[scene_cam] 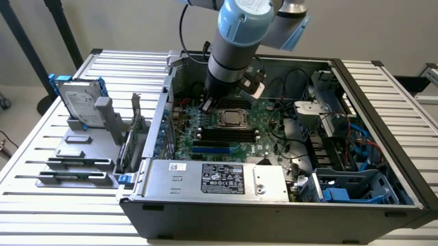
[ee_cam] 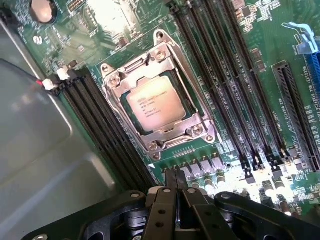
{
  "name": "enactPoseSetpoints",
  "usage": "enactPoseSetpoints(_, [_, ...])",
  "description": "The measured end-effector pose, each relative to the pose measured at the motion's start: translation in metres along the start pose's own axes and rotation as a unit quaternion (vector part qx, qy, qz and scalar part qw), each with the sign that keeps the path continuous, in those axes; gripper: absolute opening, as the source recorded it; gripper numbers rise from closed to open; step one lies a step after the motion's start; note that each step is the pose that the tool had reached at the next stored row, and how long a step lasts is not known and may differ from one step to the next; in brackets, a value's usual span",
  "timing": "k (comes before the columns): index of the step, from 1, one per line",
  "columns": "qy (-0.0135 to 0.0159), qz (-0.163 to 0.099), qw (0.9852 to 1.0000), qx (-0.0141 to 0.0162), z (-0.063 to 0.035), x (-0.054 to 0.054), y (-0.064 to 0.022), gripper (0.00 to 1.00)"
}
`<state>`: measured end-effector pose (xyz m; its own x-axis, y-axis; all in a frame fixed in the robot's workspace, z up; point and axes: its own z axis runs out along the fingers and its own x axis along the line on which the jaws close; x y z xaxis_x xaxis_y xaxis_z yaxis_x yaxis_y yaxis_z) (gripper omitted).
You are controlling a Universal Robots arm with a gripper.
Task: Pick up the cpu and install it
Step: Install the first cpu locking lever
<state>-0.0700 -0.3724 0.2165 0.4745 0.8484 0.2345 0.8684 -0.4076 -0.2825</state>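
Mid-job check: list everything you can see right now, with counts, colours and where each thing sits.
cpu: one, silver-grey, seated in its socket frame on the motherboard.
motherboard: one, green, on the floor of the case.
memory slots: several, black, either side of the socket.
computer case: one, dark grey, open, on the table.
power supply: one, silver with black label, near edge of the case.
hard drive: one, silver with blue rails, upright in the holder at the exterior view's left.
holder: one, grey, beside the case.
table: one, white slatted.
gripper: one, black, above the motherboard near the cpu.

I see a silver-grey cpu (ee_cam: 155,104) on a green board (ee_cam: 235,60), black slots (ee_cam: 210,75), and a white slatted surface (scene_cam: 41,154).
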Motion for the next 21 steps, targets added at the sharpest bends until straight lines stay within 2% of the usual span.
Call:
enactPoseSetpoints(3, [-0.0043, -0.013, 0.9999, 0.0027, -0.0046, 0.002, -0.0019, 0.11])
enactPoseSetpoints(6, [-0.0068, -0.025, 0.9997, 0.0032, -0.0094, 0.004, -0.0036, 0.11])
enactPoseSetpoints(7, [-0.0071, -0.029, 0.9996, 0.0023, -0.0104, 0.004, -0.004, 0.11])
enactPoseSetpoints(9, [-0.0066, -0.036, 0.9993, -0.0019, -0.0113, 0.005, -0.0044, 0.11])
enactPoseSetpoints(11, [-0.0058, -0.044, 0.999, -0.0074, -0.0115, 0.005, -0.0047, 0.11])
enactPoseSetpoints(12, [-0.0059, -0.047, 0.9988, -0.0114, -0.0115, 0.006, -0.005, 0.11])
enactPoseSetpoints(13, [-0.0074, -0.049, 0.9987, -0.0146, -0.0112, 0.006, -0.0053, 0.11])
enactPoseSetpoints(14, [-0.0089, -0.049, 0.9986, -0.0153, -0.0112, 0.006, -0.0054, 0.11])
enactPoseSetpoints(21, [-0.009, -0.049, 0.9986, -0.0154, -0.0112, 0.006, -0.0054, 0.11])
